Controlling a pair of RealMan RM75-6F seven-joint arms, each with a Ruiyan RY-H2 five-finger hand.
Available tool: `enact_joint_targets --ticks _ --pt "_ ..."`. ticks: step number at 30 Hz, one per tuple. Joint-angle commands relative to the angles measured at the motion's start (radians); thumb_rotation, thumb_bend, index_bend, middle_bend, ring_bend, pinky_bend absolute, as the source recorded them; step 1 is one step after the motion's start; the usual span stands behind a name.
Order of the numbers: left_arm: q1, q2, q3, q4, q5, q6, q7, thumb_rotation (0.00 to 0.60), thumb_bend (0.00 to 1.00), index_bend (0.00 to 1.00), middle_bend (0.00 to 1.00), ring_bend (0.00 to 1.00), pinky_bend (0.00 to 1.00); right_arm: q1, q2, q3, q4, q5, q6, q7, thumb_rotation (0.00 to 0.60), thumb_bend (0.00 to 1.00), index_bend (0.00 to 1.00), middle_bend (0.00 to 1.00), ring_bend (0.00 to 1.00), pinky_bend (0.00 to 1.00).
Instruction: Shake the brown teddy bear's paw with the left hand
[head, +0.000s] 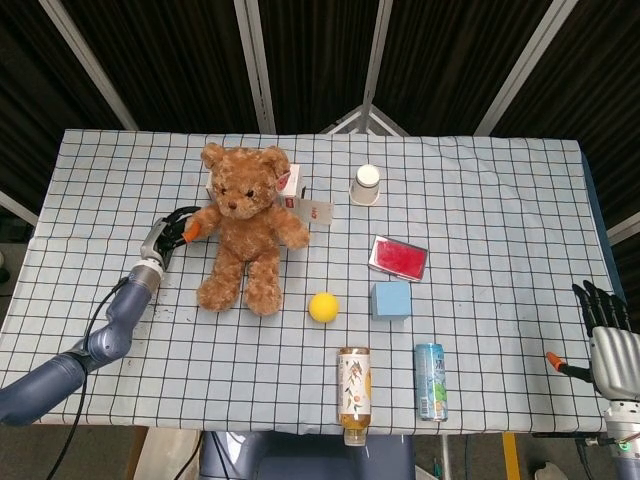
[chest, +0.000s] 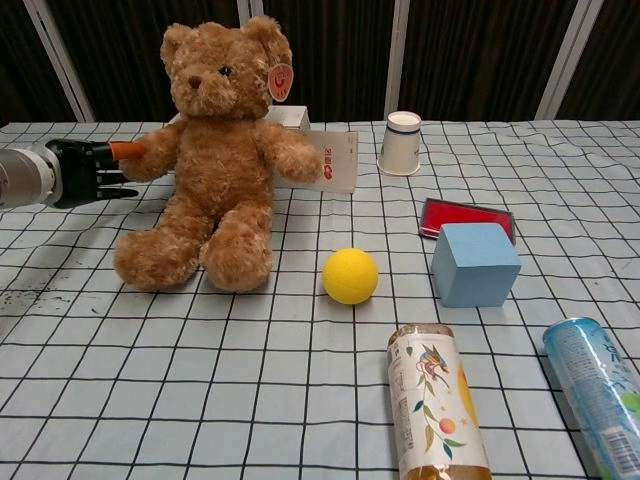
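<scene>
Now the left hand (chest: 88, 170) grips the brown teddy bear's (chest: 213, 160) paw (chest: 140, 165), fingers closed round it.

Teddy bear (chest: 215, 170) seated toward table's (head: 500, 190) left, paw touching left hand (chest: 85, 170) at its left. Box (chest: 325, 160) just behind bear. Cup (chest: 402, 143) further right, at back. Ball (chest: 350, 275) right of bear's feet; block (chest: 476, 264) beside ball, case (chest: 465, 217) behind block. Bottle (chest: 435, 405) and can (chest: 597, 390) lying at front edge. Right hand (head: 608, 340) off table's right corner.
</scene>
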Motion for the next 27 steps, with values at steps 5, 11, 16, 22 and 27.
enact_joint_targets --ticks 5,11,16,22,27 --pt "-0.016 0.002 0.006 -0.002 -0.011 0.015 0.053 0.600 0.66 0.30 0.46 0.07 0.00 0.001 0.000 0.000 0.000 0.002 -0.003 -0.001 0.600 0.13 0.05 0.01 0.00 0.00" --pt "-0.022 0.015 0.025 -0.021 -0.048 0.081 0.138 0.600 0.66 0.30 0.46 0.07 0.00 0.001 0.001 -0.002 -0.004 -0.003 -0.002 0.001 0.600 0.13 0.05 0.01 0.00 0.00" --pt "-0.029 0.022 0.037 -0.040 -0.124 0.132 0.218 0.600 0.65 0.30 0.46 0.07 0.00 0.001 0.002 -0.003 -0.005 -0.002 -0.005 0.002 0.600 0.13 0.05 0.01 0.00 0.00" --pt "-0.041 0.025 0.043 -0.063 -0.185 0.180 0.293 0.600 0.65 0.30 0.46 0.07 0.00 0.004 0.001 -0.003 -0.005 0.001 -0.011 -0.001 0.600 0.13 0.05 0.01 0.00 0.00" --pt "-0.048 0.028 0.041 -0.085 -0.209 0.208 0.339 0.600 0.64 0.30 0.45 0.07 0.00 0.004 0.002 -0.003 -0.006 0.004 -0.014 -0.004 0.600 0.13 0.05 0.01 0.00 0.00"
